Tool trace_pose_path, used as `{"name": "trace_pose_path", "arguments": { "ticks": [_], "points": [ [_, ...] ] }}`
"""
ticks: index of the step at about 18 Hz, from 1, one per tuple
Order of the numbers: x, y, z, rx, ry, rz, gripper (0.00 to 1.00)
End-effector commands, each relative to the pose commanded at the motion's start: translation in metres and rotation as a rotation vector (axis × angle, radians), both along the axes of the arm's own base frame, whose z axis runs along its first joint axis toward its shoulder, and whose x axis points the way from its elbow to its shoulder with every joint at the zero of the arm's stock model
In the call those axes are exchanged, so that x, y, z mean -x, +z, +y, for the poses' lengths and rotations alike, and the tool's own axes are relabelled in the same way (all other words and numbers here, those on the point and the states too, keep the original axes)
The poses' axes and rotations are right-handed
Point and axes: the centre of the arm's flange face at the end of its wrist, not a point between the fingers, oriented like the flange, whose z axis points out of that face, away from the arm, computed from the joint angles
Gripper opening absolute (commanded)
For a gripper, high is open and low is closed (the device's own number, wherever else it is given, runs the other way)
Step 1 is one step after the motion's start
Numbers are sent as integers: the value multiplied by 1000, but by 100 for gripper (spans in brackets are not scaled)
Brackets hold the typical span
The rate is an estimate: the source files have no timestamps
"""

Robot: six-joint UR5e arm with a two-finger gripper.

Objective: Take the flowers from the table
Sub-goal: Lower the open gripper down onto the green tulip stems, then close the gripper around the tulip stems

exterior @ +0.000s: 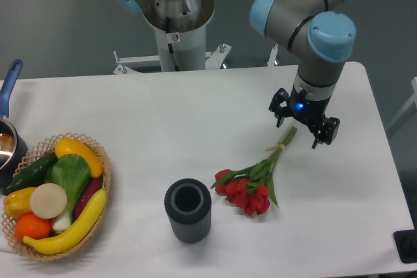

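Nearest item: dark ribbed cup [187, 210], upright, open mouth showing, standing on the table [195, 105] toward its front edge, just left of the blooms.

Item — the flowers [253, 181]: small bunch of red tulips lying flat on the white tabletop, right of centre. Heads clustered at the lower left, close to the cup but apart from it; green stems and leaves run up and to the right, gathered by a tan band near the stem ends. Likely light, soft and easily crushed at the heads; leaves floppy. Stems look the firmer part, though thin and probably slippery between hard fingers. Best hold, by my judgement: across the bundled stems at or just below the band, where they are bunched tightest — never on the petals.

Item: gripper [304, 127], on the grey arm with blue joints, pointing down over the stem ends. Fingers stand apart, nothing between them; one appears either side of the stem tips. Whether they touch the tabletop cannot be told.

Item: wicker basket [104, 167] at far left, holding toy fruit and vegetables, well apart from the bunch.

Item: saucepan with blue handle [8, 83], partly cut off at the left edge.
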Motion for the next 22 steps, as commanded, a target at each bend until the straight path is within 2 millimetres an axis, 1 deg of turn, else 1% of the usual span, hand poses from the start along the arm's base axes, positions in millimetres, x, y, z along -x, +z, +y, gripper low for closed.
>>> {"name": "trace_pose_path", "arguments": {
  "ticks": [5,10,11,13,16,19,22],
  "points": [
    [-1,-1,0,0,1,-5,100],
    [-7,-17,-3,0,7,-11,100],
    [-9,-23,-3,-6,6,3,100],
    [-17,-48,-6,-24,9,43,100],
    [-20,-59,-6,-26,15,49,100],
    [-27,-72,7,-19,5,27,100],
    [-33,-95,21,-12,53,-13,100]
  ]
}}
